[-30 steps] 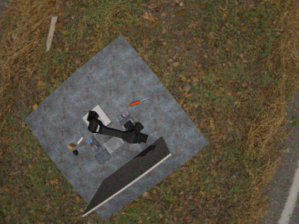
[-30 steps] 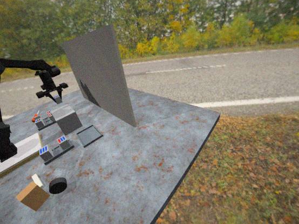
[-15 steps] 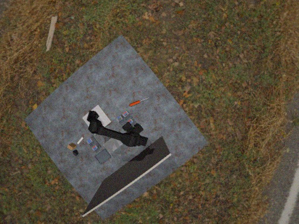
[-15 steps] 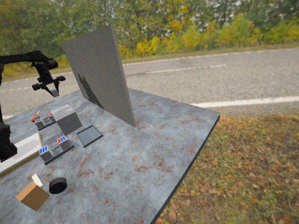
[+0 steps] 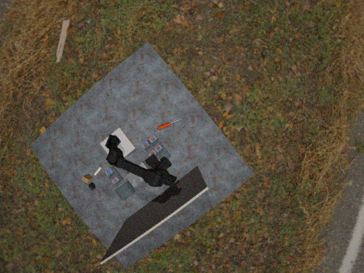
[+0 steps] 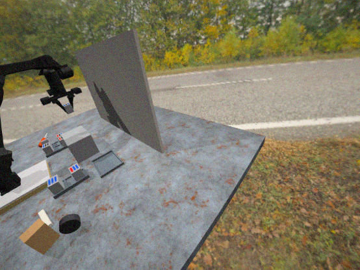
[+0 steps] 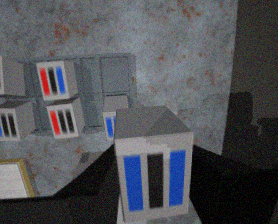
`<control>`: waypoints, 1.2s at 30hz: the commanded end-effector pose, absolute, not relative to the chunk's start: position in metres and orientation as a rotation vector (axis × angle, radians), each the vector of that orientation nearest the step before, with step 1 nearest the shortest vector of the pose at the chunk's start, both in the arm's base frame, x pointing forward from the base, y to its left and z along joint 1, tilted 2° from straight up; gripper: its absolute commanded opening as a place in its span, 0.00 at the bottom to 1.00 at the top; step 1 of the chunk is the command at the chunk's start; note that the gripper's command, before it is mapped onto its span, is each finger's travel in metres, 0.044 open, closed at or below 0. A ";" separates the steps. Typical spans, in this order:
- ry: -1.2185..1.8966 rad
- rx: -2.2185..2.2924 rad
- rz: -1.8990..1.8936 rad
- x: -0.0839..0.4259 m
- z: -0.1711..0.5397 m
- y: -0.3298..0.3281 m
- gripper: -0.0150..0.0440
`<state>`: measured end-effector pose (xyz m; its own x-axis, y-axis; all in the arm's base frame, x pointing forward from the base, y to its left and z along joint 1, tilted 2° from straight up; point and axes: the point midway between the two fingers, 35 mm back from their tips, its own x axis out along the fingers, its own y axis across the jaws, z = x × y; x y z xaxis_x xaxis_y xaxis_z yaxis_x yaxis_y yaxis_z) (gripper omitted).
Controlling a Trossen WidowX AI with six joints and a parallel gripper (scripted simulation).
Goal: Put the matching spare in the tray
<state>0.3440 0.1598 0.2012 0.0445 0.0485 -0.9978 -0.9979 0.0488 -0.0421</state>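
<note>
My gripper is shut on a grey spare, held high above the table. The spare's face shows blue, black and blue stripes. The flat dark-rimmed tray lies empty in front of the grey box. The back rack holds several striped units, among them a red-black-blue one and a red-black-black one. A blue-striped unit is partly hidden by the held spare. Which unit is the mounted one, I cannot tell.
A front rack holds two striped units. A tall dark panel stands beside the grey box. A pale board, an orange screwdriver, a brown block and a black disc are on the table.
</note>
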 end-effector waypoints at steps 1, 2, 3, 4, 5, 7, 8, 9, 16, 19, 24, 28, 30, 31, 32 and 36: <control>1.166 -1.145 1.155 0.353 0.202 0.138 0.25; 1.167 -1.141 1.151 0.355 0.202 0.132 0.25; 1.169 -1.138 1.147 0.357 0.202 0.126 0.25; 1.170 -1.135 1.142 0.359 0.202 0.120 0.25; 1.172 -1.131 1.138 0.361 0.202 0.114 0.25; 1.174 -1.125 1.129 0.365 0.202 0.102 0.25; 1.176 -1.121 1.125 0.367 0.202 0.096 0.25; 1.177 -1.118 1.121 0.368 0.202 0.089 0.25; 1.186 -1.098 1.092 0.376 0.202 0.046 0.25; 1.188 -1.100 1.088 0.378 0.201 0.030 0.25; 1.188 -1.115 1.095 0.380 0.200 -0.003 0.25; 1.189 -1.127 1.101 0.379 0.199 -0.029 0.25; 1.189 -1.132 1.104 0.378 0.198 -0.042 0.25; 1.190 -1.135 1.106 0.377 0.198 -0.049 0.25; 1.190 -1.138 1.108 0.376 0.198 -0.055 0.25; 1.191 -1.149 1.115 0.372 0.196 -0.081 0.25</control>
<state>0.3755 -0.0647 0.1970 0.0604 0.0284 -0.9978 -0.9932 0.1017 -0.0572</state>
